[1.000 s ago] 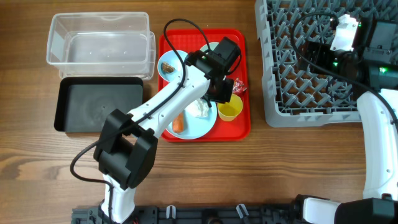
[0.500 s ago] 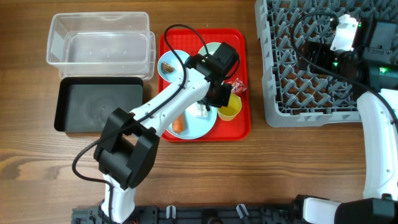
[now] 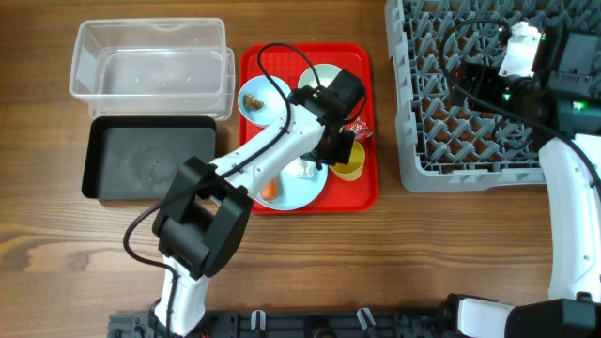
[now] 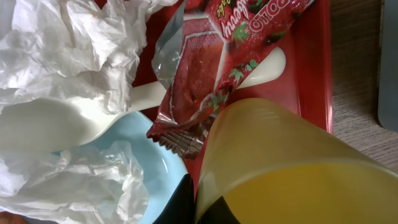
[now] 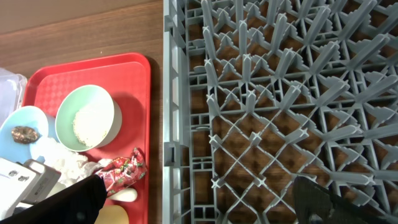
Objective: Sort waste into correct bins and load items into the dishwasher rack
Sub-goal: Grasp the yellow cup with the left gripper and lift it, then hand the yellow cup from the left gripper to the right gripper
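Wooden table (image 3: 470, 244), left hand (image 3: 339, 154) clamping upright yellow cup (image 4: 280, 162), right hand (image 5: 196, 210) wide open above rack (image 3: 441, 150)

yellow cup (image 4: 292, 168): cut by btm edge | spoon (image 4: 56, 124): mid under wrapper (image 4: 199, 81)

I record both arms white-shelled with black joint housings: left arm (image 3: 268, 150) at frame centre, right arm (image 3: 563, 207) at right edge; black cables loop above each.
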